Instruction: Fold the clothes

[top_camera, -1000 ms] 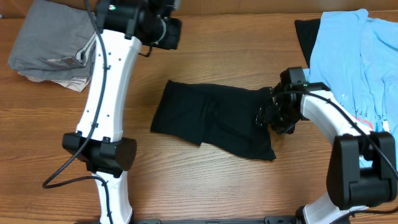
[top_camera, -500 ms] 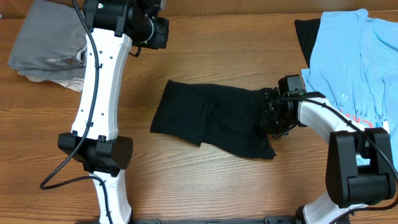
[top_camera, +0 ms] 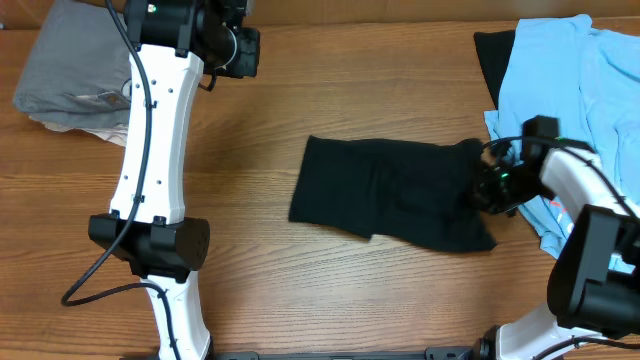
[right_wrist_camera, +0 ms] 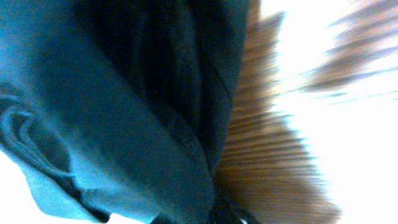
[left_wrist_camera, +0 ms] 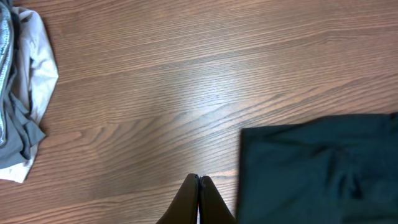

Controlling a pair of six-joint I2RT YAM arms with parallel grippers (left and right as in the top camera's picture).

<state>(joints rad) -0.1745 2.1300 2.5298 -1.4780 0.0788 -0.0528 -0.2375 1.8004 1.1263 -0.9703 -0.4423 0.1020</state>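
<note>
The black T-shirt (top_camera: 395, 205) lies folded into a flat strip on the wooden table, right of centre. My right gripper (top_camera: 490, 188) is shut on the shirt's right end, next to the light blue tee (top_camera: 580, 110). In the blurred right wrist view the dark fabric (right_wrist_camera: 155, 93) bunches up and fills the left side, down to the right gripper (right_wrist_camera: 217, 211). My left gripper (left_wrist_camera: 199, 186) is shut and holds nothing. It hangs high over bare wood, with the shirt's left edge (left_wrist_camera: 311, 168) to its right. In the overhead view the left arm's wrist (top_camera: 225, 45) is at the back left.
A pile of grey and beige folded garments (top_camera: 85, 75) sits at the back left corner, also showing at the left edge of the left wrist view (left_wrist_camera: 18, 93). A black cloth (top_camera: 492, 60) peeks from under the blue tee. The left arm's base (top_camera: 150, 245) stands front left.
The right gripper closed on the black T-shirt's right end and dragged the whole shirt to the right. The left arm's wrist drifted a little to the left.
</note>
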